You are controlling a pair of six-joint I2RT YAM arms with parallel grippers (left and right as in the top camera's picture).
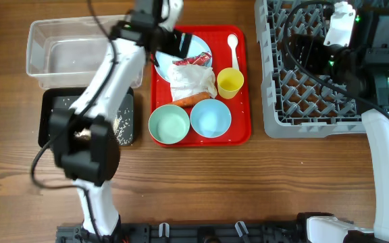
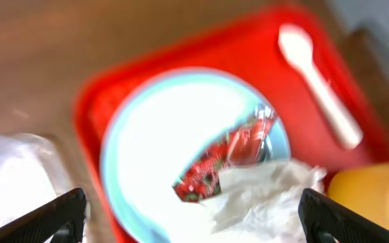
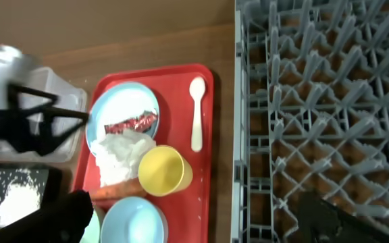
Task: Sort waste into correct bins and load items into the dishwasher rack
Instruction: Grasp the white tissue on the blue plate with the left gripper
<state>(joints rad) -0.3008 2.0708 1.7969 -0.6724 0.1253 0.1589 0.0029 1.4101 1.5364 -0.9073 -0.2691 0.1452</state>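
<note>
**Left claw hanging released over the plate, right claw released above the rack**

The left gripper (image 2: 191,202) is hovering over the pale blue plate (image 2: 161,135) with its jaws spread wide and gripping nothing. The plate is sitting at the 11 o'clock corner of the red tray (image 1: 201,140). The red-and-white wrapper (image 2: 225,155) is lying on the plate. Its 5 o'clock end is touching the crumpled napkins (image 1: 191,81), which are spilling off the plate's rim toward the tray's middle. The orange carrot (image 1: 191,99) is lying against the napkins at their 6 o'clock side.

On the same tray, the white spoon (image 1: 233,46) is resting at 1 o'clock and the yellow cup (image 1: 229,82) is standing upright at 3 o'clock. The pale blue bowl (image 1: 211,118) is sitting at 5 o'clock and the mint green bowl (image 1: 169,125) just beside it at 7 o'clock.

At the tray's 9 o'clock the clear tub (image 1: 73,54) is standing, with the black tray (image 1: 56,108) at its 6 o'clock; loose rice grains (image 1: 121,125) are lying in the black tray.

The right gripper (image 3: 194,199) is hanging over the grey rack (image 1: 302,101), at the tray's 3 o'clock, fingers parted and gripping nothing.
</note>
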